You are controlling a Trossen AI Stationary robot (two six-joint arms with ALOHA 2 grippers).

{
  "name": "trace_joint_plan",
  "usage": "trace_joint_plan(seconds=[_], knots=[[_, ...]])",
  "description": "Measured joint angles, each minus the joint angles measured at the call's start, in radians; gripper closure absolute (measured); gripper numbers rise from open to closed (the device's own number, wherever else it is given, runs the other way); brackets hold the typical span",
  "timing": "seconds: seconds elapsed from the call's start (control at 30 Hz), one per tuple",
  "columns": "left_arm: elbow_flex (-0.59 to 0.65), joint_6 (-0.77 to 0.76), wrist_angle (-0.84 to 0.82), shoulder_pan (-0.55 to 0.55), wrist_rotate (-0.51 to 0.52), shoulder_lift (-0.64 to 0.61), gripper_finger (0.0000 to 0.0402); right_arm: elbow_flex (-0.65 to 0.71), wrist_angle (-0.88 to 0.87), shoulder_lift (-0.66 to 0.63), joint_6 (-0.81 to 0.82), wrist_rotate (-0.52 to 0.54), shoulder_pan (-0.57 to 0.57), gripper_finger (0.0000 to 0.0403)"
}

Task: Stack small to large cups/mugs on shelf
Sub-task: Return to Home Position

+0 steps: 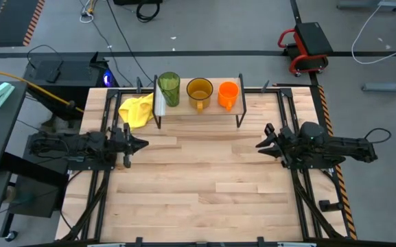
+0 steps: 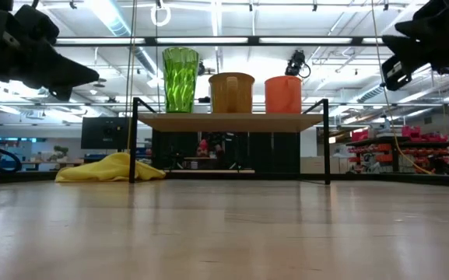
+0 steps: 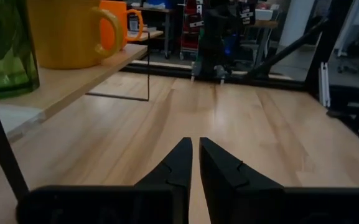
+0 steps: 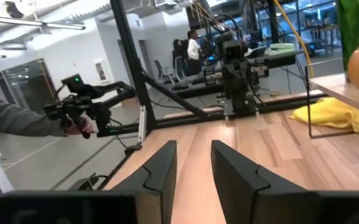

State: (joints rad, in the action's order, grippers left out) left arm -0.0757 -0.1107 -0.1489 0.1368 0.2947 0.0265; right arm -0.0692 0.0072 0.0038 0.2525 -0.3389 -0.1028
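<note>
The green tumbler (image 1: 169,88), the yellow-brown mug (image 1: 200,91) and the orange mug (image 1: 228,94) all stand up straight in a row on top of the shelf (image 1: 198,115). The tumbler is at the end on the left arm's side, the yellow-brown mug is in the middle, and the orange mug is at the other end. The shelf stands at the far edge of the tabletop (image 1: 198,185). A yellow cloth (image 1: 136,110) lies on the tabletop just beside the shelf, at the tumbler's end.

The left tool (image 1: 141,144) hangs over the tabletop's left side, well apart from the shelf. Its fingers are almost together and hold nothing. The right tool (image 1: 259,145) hangs over the right side. Its fingers are a little way apart and hold nothing.
</note>
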Motion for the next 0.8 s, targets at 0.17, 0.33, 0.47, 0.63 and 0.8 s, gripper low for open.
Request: trace_joint_plan(seconds=[0.17, 0.33, 0.47, 0.63, 0.8], knots=[[0.0, 0.061, -0.003, 0.0, 0.001, 0.0, 0.0367, 0.0, -0.01, 0.0, -0.002, 0.017, 0.0, 0.0296], [0.001, 0.038, 0.004, 0.0, 0.002, 0.0, 0.0373, 0.0, -0.01, 0.0, 0.039, 0.016, 0.0, 0.0297], [0.006, 0.005, 0.047, 0.0, 0.004, 0.0, 0.0373, 0.0, 0.013, 0.0, 0.071, 0.016, 0.0, 0.0296], [0.006, 0.044, 0.13, 0.0, -0.118, 0.0, 0.0366, 0.0, 0.046, 0.0, 0.085, 0.021, 0.0, 0.0296], [0.006, 0.062, 0.138, 0.0, -0.159, -0.001, 0.0368, 0.0, 0.05, 0.0, 0.04, 0.022, 0.0, 0.0296]])
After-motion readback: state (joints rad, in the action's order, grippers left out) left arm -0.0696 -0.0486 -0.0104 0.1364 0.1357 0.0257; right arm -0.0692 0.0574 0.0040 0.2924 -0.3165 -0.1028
